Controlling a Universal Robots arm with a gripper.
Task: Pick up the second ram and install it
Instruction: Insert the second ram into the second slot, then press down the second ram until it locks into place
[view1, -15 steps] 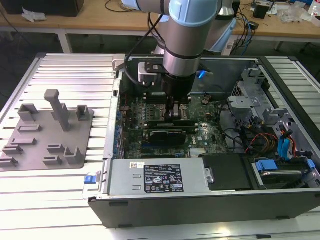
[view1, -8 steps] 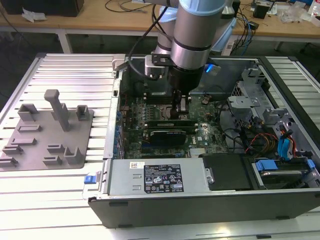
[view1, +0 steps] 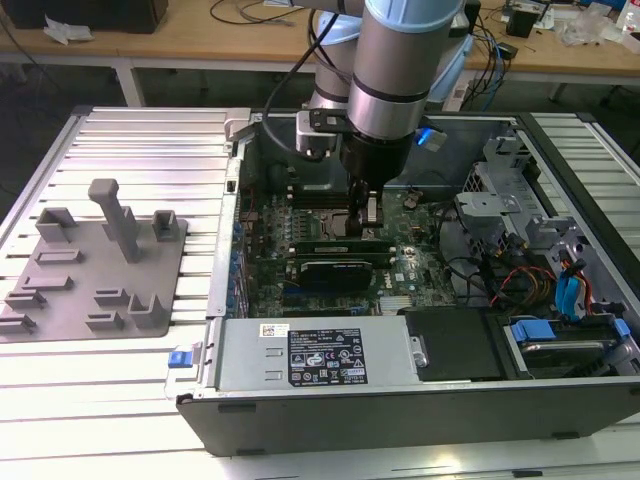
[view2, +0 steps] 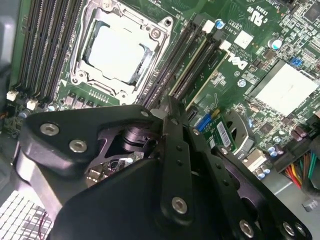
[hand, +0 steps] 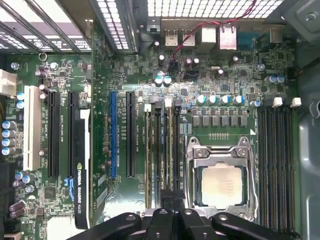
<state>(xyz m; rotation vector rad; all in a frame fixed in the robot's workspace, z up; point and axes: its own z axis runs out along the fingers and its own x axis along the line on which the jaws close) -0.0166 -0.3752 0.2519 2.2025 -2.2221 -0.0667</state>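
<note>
A workshop with cluttered wooden benches along the back wall frames a slatted metal desk (view1: 140, 135), where an open computer case (view1: 420, 400) lies on its side. To the exterior view's left of the case sits a grey plastic holder tray (view1: 95, 265) with upright posts. The robot arm (view1: 400, 60) reaches down into the case, its gripper (view1: 366, 218) lowered over the green motherboard (view1: 420, 215) at the memory slots beside the CPU socket (hand: 220, 182). In the second wrist view the black fingers (view2: 175, 150) stand drawn close together, their tips down at the bank of slots next to the socket; whether they clamp anything cannot be told from here. The second ram (hand: 148, 155) appears in the first wrist view as a thin strip standing on edge in the slot bank (hand: 162, 150) directly ahead of the gripper (hand: 167, 200), though whether it is fully seated cannot be told. A graphics card (view1: 335, 270) sits in the exterior view just in front of the gripper, and a bundle of coloured cables (view1: 510, 275) lies to the exterior view's right.
</note>
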